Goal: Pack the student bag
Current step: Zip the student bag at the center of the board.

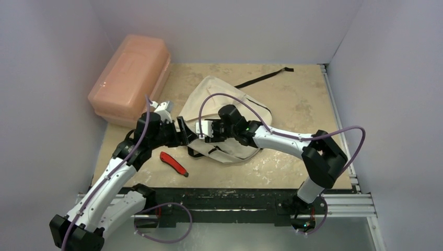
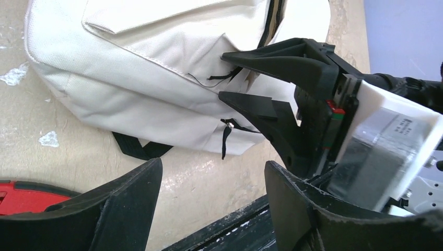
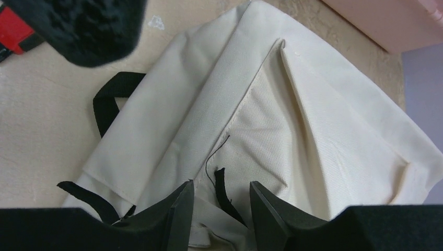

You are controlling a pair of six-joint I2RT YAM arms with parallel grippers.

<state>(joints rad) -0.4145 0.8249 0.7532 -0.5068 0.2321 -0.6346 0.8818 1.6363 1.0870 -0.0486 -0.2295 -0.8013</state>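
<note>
Pale walls close in a mottled beige counter (image 1: 292, 104). Nearest the arm bases, a red utility knife (image 1: 173, 163) lies on the stone, just left of the bag's near corner.

Beyond it the two grippers meet at the near edge of the student bag (image 1: 215, 88), which lies flat at mid-counter. The left gripper (image 2: 211, 167) hangs with its jaws wide and only bare counter between them, apart from the cream fabric. The right gripper (image 3: 220, 185) has its jaws half-parted, one on each side of a thin black pull tab (image 3: 218, 175) on the front pocket. A gap shows on both sides of the tab.

A pink plastic box (image 1: 130, 78) stands at the far left against the wall, near the bag but apart from it. A black strap (image 1: 264, 77) trails from the bag towards the far wall.

Only the overhead view shows the strap. The left wrist view shows the right jaws side-on against the pocket seam. The right wrist view shows the tab between them.
</note>
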